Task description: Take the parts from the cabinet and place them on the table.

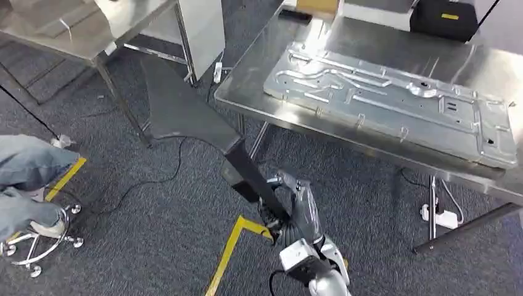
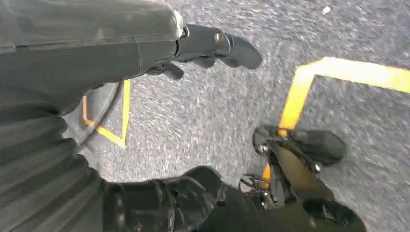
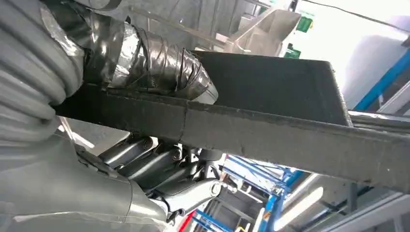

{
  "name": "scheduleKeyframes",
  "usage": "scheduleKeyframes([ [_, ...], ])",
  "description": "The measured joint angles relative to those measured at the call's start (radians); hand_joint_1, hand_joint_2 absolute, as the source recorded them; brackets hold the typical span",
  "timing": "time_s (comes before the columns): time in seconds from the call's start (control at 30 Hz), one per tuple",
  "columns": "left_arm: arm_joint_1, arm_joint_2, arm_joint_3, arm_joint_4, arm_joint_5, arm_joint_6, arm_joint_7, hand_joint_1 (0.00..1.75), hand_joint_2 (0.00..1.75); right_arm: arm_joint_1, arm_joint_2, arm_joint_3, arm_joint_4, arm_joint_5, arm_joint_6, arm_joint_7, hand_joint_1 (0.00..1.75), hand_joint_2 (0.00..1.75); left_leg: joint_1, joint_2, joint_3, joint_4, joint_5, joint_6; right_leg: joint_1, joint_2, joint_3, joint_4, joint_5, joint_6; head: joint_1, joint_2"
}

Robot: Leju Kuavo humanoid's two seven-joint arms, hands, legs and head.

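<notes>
Black part: we carry a long, dark, flat part [image 1: 185,111] with a narrow stem and a wider far end; it hangs over the grey carpet, well short of the table and not yet above it.
Right hand: our right hand [image 1: 295,206] grips the narrow stem low in the head view; in the right wrist view the taped thumb lies across one face of the part [image 3: 270,104] and the darker fingers [image 3: 145,157] curl under the other.
Left hand: our left hand [image 2: 203,46] holds nothing; its dark fingers are open and extended over the carpet, and it hangs beside the body.
Table: the steel table [image 1: 253,68] stands ahead and to the right; a large silver stamped plate [image 1: 395,102] lies flat on it and takes up most of the near top, with a black box [image 1: 444,18] at the far edge.
Floor: yellow tape [image 1: 231,246] runs under the held part, and a cable trails across the carpet.
Bystander: a person's leg [image 1: 28,163] and a wheeled stool base sit at the left edge.
Step in hand: we judge this to be the carry, with the part taken and set-down still to do.
Next move: we judge it calls for lifting the wide end over the table edge, aiming for the bare steel strip beside the plate, and keeping the long part from swinging into the table legs.
</notes>
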State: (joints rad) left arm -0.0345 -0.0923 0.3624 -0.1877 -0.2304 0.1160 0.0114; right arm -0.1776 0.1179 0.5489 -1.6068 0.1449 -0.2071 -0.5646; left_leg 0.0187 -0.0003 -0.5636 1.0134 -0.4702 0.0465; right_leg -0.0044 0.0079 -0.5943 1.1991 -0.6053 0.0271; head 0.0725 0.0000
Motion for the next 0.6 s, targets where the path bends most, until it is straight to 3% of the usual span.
scheduleKeyframes([
  [0.03,0.0,0.0,0.001,0.0,0.0,0.0,0.0,0.0,1.75,0.001,0.0,0.0,0.002,0.0,0.0,0.0,1.69,1.75,0.0,0.0,0.005,0.0,-0.006,0.0,-0.003,0.0,-0.052,0.073,-0.029,0.005,-0.001,0.0],
  [0.07,0.001,0.0,0.003,0.0,-0.002,-0.001,0.0,0.0,1.75,0.002,0.0,0.0,0.006,0.0,-0.001,0.0,1.69,1.75,0.0,-0.001,0.012,0.001,-0.013,0.0,-0.005,-0.001,-0.094,0.118,-0.037,0.008,0.0,0.0],
  [0.1,0.001,0.0,0.004,0.0,-0.003,-0.001,0.0,0.0,1.75,0.002,0.0,0.0,0.008,0.0,-0.001,0.0,1.69,1.75,0.0,-0.003,0.022,0.001,-0.021,-0.002,-0.008,-0.001,-0.111,0.118,-0.019,0.01,-0.001,0.0],
  [0.13,0.001,0.0,0.005,0.0,-0.003,-0.001,0.0,0.0,1.75,0.002,0.0,0.0,0.009,0.0,-0.001,0.0,1.69,1.75,0.001,-0.003,0.034,0.001,-0.03,-0.005,-0.01,-0.003,-0.109,0.079,0.02,0.01,0.0,0.0],
  [0.2,0.003,-0.001,0.006,0.0,-0.008,-0.001,0.001,0.0,1.75,0.002,0.0,0.0,0.009,0.0,-0.001,-0.001,1.69,1.75,0.001,-0.003,0.07,0.0,-0.053,-0.013,-0.011,-0.006,-0.06,-0.089,0.152,0.004,0.0,0.0],
  [0.23,0.008,-0.002,0.007,0.0,-0.012,-0.001,0.001,0.0,1.75,0.002,0.0,0.0,0.009,0.0,-0.002,-0.001,1.69,1.75,0.001,-0.001,0.073,-0.003,-0.062,-0.017,-0.008,-0.011,-0.045,-0.144,0.19,-0.003,0.0,0.0],
  [0.27,0.006,-0.003,0.008,0.001,-0.013,-0.001,0.0,0.0,1.75,0.001,0.0,0.0,0.011,0.0,-0.002,-0.002,1.69,1.75,0.0,-0.003,0.081,-0.001,-0.065,-0.023,0.003,-0.012,-0.055,-0.146,0.164,-0.009,-0.002,0.0],
  [0.3,0.002,-0.003,0.008,0.001,-0.014,-0.001,0.0,0.0,1.75,0.001,0.001,0.0,0.011,0.0,-0.002,-0.002,1.69,1.75,0.0,-0.003,0.076,-0.003,-0.068,-0.032,0.005,-0.011,-0.051,-0.149,0.178,-0.018,-0.003,0.0],
  [0.37,0.0,-0.003,0.009,0.0,-0.019,-0.001,0.0,0.0,1.75,0.003,0.003,0.0,0.011,0.0,-0.003,-0.001,1.69,1.75,-0.001,0.0,0.086,-0.003,-0.061,-0.048,0.008,-0.009,-0.048,-0.158,0.176,-0.032,-0.003,0.0],
  [0.4,-0.002,-0.003,0.01,0.0,-0.022,-0.001,-0.002,0.0,1.75,0.003,0.006,0.0,0.009,0.0,-0.003,-0.002,1.69,1.75,0.0,0.0,0.084,0.006,-0.062,-0.051,0.001,-0.005,-0.035,-0.166,0.176,-0.039,-0.002,0.0],
  [0.43,-0.005,-0.003,0.01,0.001,-0.025,-0.001,-0.002,0.0,1.75,0.003,0.006,0.0,0.008,0.0,-0.003,-0.002,1.69,1.75,0.002,-0.001,0.072,0.043,-0.068,-0.053,-0.002,-0.006,-0.02,-0.177,0.173,-0.046,-0.003,0.0],
  [0.47,-0.004,-0.003,0.01,0.001,-0.027,-0.001,-0.003,0.0,1.75,0.002,0.007,0.0,0.008,-0.001,-0.003,-0.003,1.69,1.75,0.002,-0.001,0.041,0.102,-0.086,-0.056,-0.001,-0.006,-0.013,-0.181,0.17,-0.052,-0.006,0.0],
  [0.57,-0.006,-0.002,0.011,0.0,-0.034,-0.001,-0.003,0.0,1.75,0.005,0.008,0.0,0.009,-0.001,-0.003,-0.002,1.69,1.75,0.002,-0.001,-0.083,0.286,-0.18,-0.062,0.003,0.002,-0.005,-0.179,0.158,-0.061,-0.008,0.0],
  [0.6,-0.006,-0.002,0.011,0.001,-0.035,-0.002,-0.003,0.0,1.75,0.006,0.008,0.0,0.009,-0.001,-0.003,-0.002,1.69,1.75,0.002,-0.001,-0.104,0.3,-0.173,-0.061,0.004,0.011,-0.003,-0.177,0.154,-0.061,-0.009,0.0],
])
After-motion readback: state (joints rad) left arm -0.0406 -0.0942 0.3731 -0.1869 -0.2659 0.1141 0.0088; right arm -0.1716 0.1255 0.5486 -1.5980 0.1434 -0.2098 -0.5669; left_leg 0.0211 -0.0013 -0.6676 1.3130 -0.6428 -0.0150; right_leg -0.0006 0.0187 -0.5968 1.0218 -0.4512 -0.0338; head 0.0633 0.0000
